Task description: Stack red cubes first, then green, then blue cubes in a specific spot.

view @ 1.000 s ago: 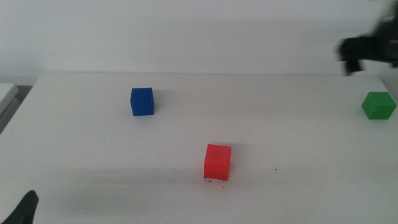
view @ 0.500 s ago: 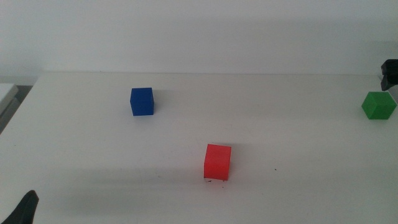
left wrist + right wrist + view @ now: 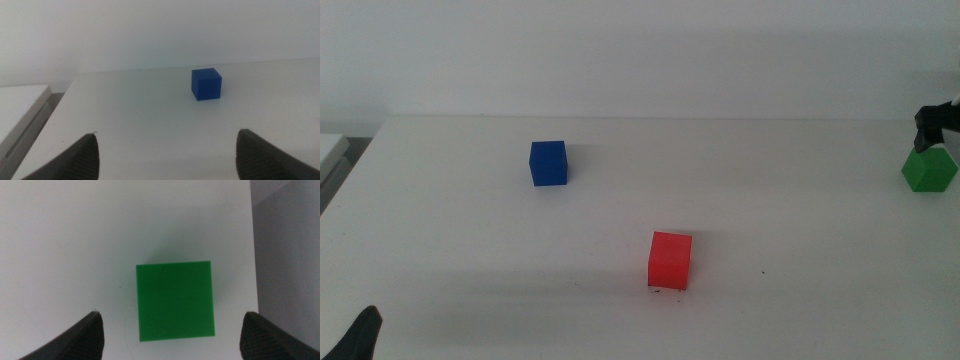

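The red cube stands near the middle of the white table, with tiny dark scuff marks of the spot at its front foot. The blue cube sits further back on the left and shows in the left wrist view as well. The green cube lies at the far right. My right gripper hovers just behind and above it. In the right wrist view that gripper is open, its jaws straddling the green cube from above. My left gripper waits open at the front left corner.
The table's right edge runs close beside the green cube, with grey floor beyond. A white ledge lies off the table's left side. A white wall rises behind the table.
The right gripper has swung from high at the back right down to just over the green cube. The cubes and the left arm have stayed put.
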